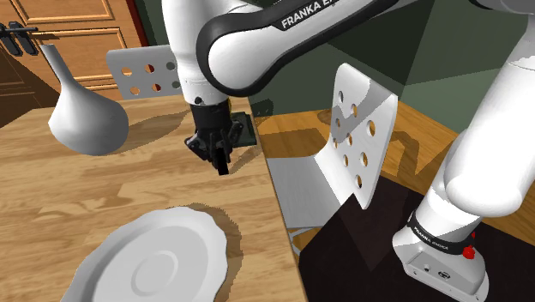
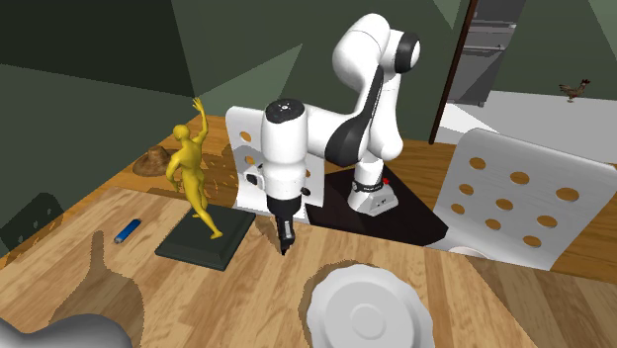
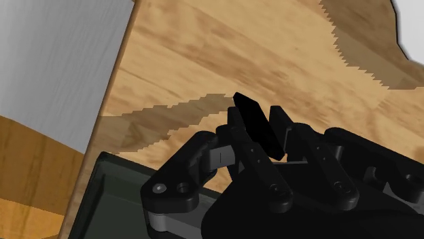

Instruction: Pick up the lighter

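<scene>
Lighter [image 2: 126, 232]: small blue cylinder, lying flat on the wood-grain table [image 2: 247, 297], bare board surrounding it. Gripper [image 2: 285, 245]: black fingers [image 3: 257, 127] pressing together, gripping a small black object, hovering over the table just beside the dark square slab [image 2: 193, 247] edge, well apart from lighter.

White letters "FRANKA E", cut off at the top edge, on the arm's [image 1: 257, 51] dark band [image 1: 319, 12].

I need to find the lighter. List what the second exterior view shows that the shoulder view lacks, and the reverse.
Second exterior view: blue lighter on the table, yellow figurine. Shoulder view: wooden door beyond the table. Both: gripper, white plate, perforated chairs.
</scene>
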`<act>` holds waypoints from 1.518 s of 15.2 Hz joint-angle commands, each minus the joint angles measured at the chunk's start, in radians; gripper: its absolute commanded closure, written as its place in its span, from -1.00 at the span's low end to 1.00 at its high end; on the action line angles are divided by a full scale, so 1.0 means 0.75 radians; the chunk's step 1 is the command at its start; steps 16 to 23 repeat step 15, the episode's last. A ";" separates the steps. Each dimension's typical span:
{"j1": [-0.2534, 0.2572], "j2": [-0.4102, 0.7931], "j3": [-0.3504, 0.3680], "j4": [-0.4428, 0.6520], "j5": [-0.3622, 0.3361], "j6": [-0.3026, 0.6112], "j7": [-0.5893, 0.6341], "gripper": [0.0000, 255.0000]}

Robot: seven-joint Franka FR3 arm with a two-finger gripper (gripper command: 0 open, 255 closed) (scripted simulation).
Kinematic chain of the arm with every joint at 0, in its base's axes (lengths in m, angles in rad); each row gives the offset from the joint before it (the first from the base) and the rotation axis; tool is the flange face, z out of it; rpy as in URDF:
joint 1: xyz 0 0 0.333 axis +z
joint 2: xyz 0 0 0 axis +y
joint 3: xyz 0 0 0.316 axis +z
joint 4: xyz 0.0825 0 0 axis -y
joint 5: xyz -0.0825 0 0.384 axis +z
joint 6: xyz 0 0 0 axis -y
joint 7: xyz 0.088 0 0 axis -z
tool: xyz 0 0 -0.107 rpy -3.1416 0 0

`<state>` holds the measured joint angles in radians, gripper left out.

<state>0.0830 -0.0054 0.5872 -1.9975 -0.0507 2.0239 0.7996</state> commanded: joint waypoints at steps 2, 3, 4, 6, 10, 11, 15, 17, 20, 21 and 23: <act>-0.001 -0.013 -0.001 0.037 0.010 -0.048 -0.008 1.00; -0.001 -0.018 -0.002 0.051 0.013 -0.065 -0.011 1.00; -0.002 -0.022 -0.002 0.065 0.015 -0.083 -0.013 1.00; -0.002 -0.029 -0.003 0.094 0.020 -0.118 -0.018 1.00; -0.003 -0.039 -0.005 0.156 0.027 -0.188 -0.025 1.00; -0.004 -0.041 -0.005 0.172 0.028 -0.205 -0.027 1.00; -0.004 -0.043 -0.006 0.208 0.030 -0.244 -0.029 1.00; -0.004 -0.043 -0.006 0.208 0.030 -0.244 -0.029 1.00; -0.004 -0.043 -0.006 0.208 0.030 -0.244 -0.029 1.00; -0.004 -0.043 -0.006 0.208 0.030 -0.244 -0.029 1.00; -0.004 -0.043 -0.006 0.208 0.030 -0.244 -0.029 1.00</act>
